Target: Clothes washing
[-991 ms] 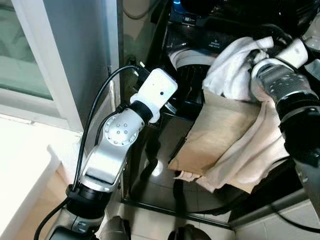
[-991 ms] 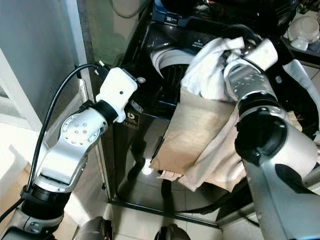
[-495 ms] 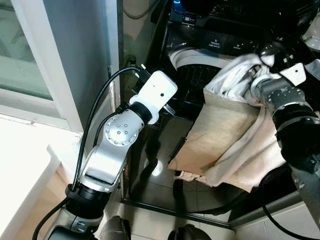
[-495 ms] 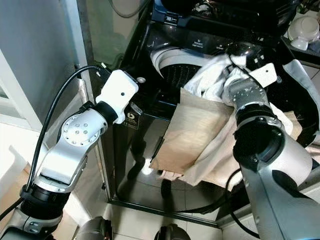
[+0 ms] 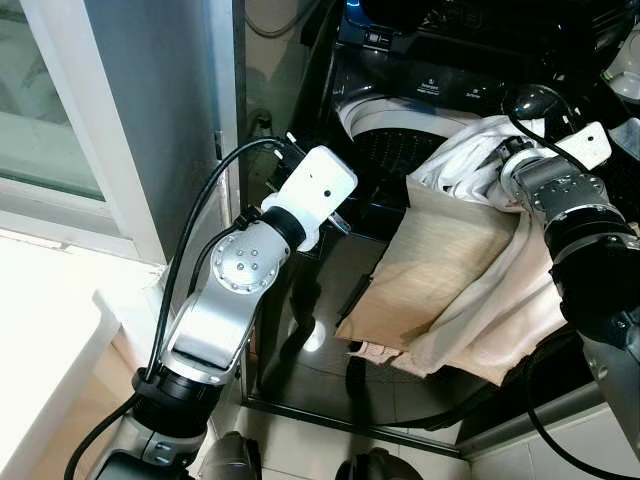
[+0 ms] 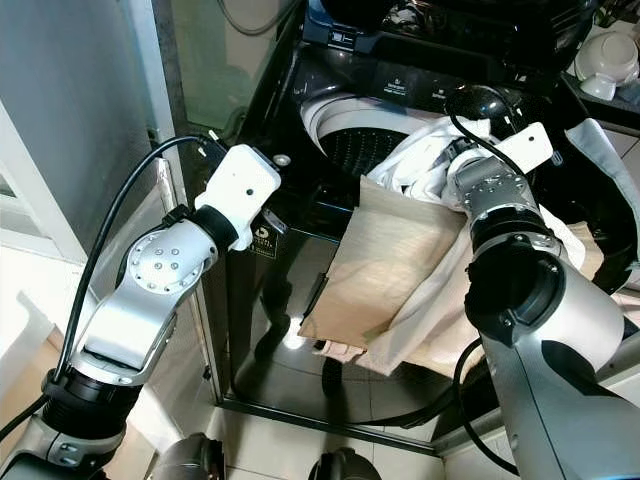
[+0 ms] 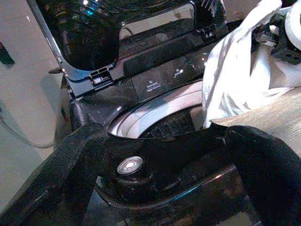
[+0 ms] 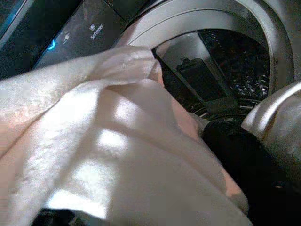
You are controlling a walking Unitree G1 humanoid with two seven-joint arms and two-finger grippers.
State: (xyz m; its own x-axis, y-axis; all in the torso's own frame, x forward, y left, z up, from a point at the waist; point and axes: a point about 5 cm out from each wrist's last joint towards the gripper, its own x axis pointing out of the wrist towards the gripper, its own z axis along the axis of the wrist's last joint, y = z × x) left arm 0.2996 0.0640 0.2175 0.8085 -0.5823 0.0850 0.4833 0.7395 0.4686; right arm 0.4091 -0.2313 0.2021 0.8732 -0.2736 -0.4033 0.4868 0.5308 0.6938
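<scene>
Reaching into a bundle of white and tan cloth at the rim of the open washing machine, right gripper open, likely so the load can drop into the drum. Mostly hanging outside down the front. Hovering at the near left corner, left gripper spread wide, gripping nothing, perhaps ready to help.

Clothes drape over the washing machine's front rim, right of its drum.
</scene>
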